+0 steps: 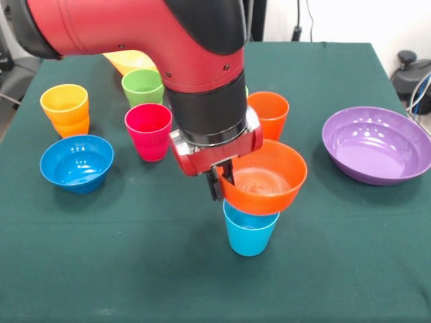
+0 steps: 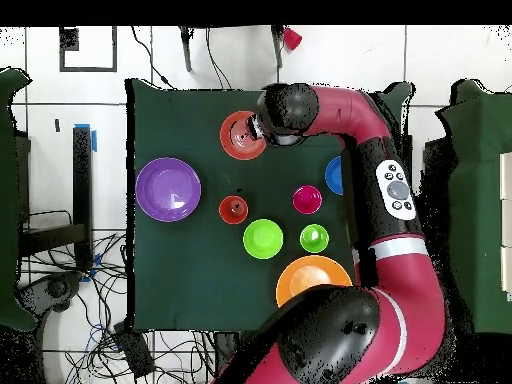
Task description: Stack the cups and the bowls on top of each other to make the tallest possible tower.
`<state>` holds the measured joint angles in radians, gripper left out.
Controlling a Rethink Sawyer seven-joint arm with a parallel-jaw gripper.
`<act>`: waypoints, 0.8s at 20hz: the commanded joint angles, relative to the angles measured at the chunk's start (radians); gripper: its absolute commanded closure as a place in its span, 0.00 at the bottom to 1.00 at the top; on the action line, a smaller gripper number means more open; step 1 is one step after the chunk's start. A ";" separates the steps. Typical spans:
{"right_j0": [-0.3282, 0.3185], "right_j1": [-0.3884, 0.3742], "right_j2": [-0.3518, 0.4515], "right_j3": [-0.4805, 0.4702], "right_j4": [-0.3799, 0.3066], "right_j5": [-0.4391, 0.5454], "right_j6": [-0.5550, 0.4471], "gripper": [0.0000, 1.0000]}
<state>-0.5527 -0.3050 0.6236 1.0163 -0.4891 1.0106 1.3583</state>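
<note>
Orange bowl point(image 1: 264, 179) held above light blue cup point(image 1: 250, 232), tool point(image 1: 221, 180) gripping its rim.

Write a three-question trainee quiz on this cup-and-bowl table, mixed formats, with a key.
1. True or false: the orange bowl sits on top of the light blue cup.
2. Multiple choice: where do the gripper fingers meet the orange bowl? A) on its rim, B) under its base, C) nowhere, they hang clear of it.
3. Fill in: in the front view, the magenta cup stands between the blue bowl and the ______ cup.

Key
1. False. The bowl is held above the cup's mouth, not yet a two-piece tower.
2. A. The fingers straddle the rim on the side nearest the arm.
3. Orange. It stands upright just behind the held bowl.
</note>
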 commanded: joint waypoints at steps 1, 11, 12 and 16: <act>0.030 0.094 -0.034 -0.186 0.006 0.178 -0.043 1.00; 0.022 0.133 -0.018 -0.239 0.010 0.179 -0.084 1.00; 0.023 0.134 -0.020 -0.243 0.011 0.182 -0.085 1.00; 0.026 0.137 -0.027 -0.244 0.016 0.171 -0.079 1.00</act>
<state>-0.5479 -0.2039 0.6241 0.8179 -0.4487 1.1067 1.3583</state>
